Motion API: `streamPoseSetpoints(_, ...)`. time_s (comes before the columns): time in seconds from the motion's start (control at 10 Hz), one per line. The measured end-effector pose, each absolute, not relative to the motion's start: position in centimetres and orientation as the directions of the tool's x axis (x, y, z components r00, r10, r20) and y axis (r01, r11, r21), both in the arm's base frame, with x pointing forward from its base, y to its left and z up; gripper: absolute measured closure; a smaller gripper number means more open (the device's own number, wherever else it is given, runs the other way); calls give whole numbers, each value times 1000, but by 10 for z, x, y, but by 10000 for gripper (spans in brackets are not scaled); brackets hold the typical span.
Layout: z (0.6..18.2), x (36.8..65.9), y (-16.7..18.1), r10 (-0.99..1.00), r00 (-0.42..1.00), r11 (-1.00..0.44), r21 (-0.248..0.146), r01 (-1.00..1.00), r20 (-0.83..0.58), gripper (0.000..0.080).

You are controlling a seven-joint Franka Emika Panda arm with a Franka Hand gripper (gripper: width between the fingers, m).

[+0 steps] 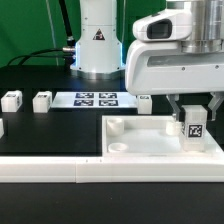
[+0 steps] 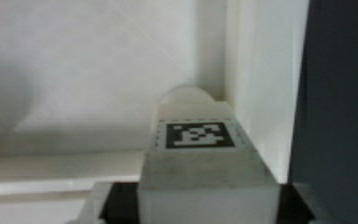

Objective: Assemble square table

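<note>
Closure of your hand point(image 1: 193, 123) on the leg point(image 1: 194, 130) was the state here: the jaws clamped the tagged block upright at the inner corner of the square table point(image 1: 138, 139), lying on the desk point(image 1: 50, 130) at the exterior view's right, presumably to seat it in that corner.

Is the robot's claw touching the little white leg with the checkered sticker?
Touching. In the wrist view the leg fills the whole space between the gripper's two fingers, with no gap on either side.
</note>
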State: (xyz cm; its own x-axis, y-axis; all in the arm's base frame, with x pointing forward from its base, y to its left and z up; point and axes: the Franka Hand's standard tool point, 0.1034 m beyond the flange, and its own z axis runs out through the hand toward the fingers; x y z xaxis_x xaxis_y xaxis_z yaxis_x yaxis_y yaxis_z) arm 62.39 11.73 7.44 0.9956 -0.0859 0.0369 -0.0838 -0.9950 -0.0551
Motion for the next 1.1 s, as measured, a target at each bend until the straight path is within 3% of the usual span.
streamPoseSetpoints(0.2,74,624,117,-343,939,-938,-67,-340,35,508)
streamPoseSetpoints(0.5,74,623,108,-529,848,-848,-52,-527,35,501)
streamPoseSetpoints(0.9,75,622,93,-647,761,-762,-20,-647,44,495)
streamPoseSetpoints(1.0,75,622,94,-646,763,-764,-21,-645,44,421)
streamPoseSetpoints(1.1,76,622,96,-621,783,-784,-20,-621,43,421)
